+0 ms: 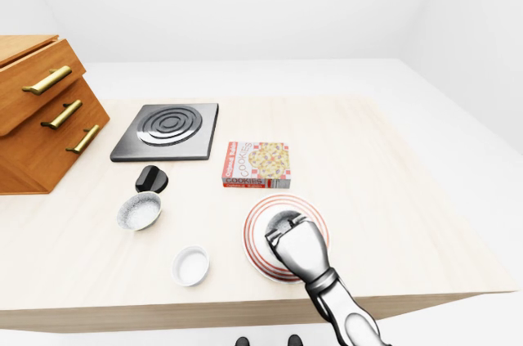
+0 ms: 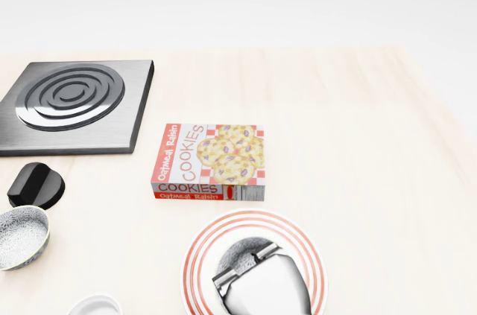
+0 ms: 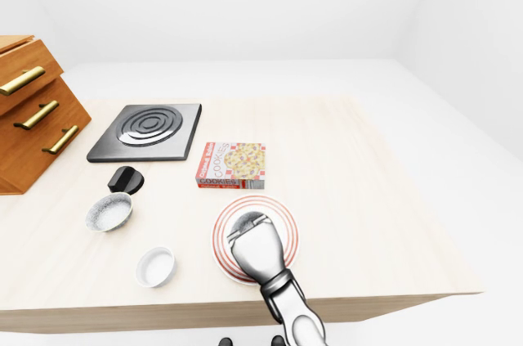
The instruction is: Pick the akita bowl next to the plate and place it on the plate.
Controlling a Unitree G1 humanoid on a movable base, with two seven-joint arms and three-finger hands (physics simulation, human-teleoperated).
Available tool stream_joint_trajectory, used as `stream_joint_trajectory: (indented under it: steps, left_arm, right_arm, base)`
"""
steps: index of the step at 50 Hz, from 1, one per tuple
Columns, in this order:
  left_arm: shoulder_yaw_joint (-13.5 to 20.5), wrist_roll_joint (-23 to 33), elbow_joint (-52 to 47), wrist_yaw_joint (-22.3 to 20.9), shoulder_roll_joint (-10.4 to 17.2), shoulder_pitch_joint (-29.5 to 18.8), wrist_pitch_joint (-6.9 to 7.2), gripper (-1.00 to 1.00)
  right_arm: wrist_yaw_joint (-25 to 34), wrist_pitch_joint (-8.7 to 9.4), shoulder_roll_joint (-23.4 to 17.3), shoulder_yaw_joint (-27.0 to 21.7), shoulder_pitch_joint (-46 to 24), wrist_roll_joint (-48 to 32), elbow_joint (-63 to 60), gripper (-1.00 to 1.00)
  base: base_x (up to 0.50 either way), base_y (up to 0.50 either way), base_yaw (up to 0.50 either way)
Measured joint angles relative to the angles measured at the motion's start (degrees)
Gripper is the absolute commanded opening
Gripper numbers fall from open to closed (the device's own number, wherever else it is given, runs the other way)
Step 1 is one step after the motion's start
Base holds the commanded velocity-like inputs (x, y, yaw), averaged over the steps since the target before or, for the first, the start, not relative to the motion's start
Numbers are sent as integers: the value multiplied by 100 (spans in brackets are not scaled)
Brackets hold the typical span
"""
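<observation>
Right hand [image 2: 261, 281] over striped plate [image 2: 313, 255], covering speckled akita bowl [image 2: 240, 254] resting there; grip state cannot be told, fingers hidden. Likely placement underway. Second speckled bowl [image 1: 139, 211] left, well apart.

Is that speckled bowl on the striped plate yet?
Yes. The bowl sits inside the plate's rim, under the right hand.

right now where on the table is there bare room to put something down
The widest bare stretch of the table lies right of the cookie box and the plate, out to the right edge. A narrower strip runs above the box, right of the stove. The left is crowded: drawer cabinet, black knob, speckled bowl, white bowl.
</observation>
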Motion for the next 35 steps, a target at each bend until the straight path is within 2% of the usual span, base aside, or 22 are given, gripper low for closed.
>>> stream_joint_trajectory:
  steps: [35]
  left_arm:
    - [7,-13,-1,-11,-1,13,0,100]
  right_arm:
    - [0,0,37,-23,-115,-38,434,-100]
  base:
    - [0,0,0]
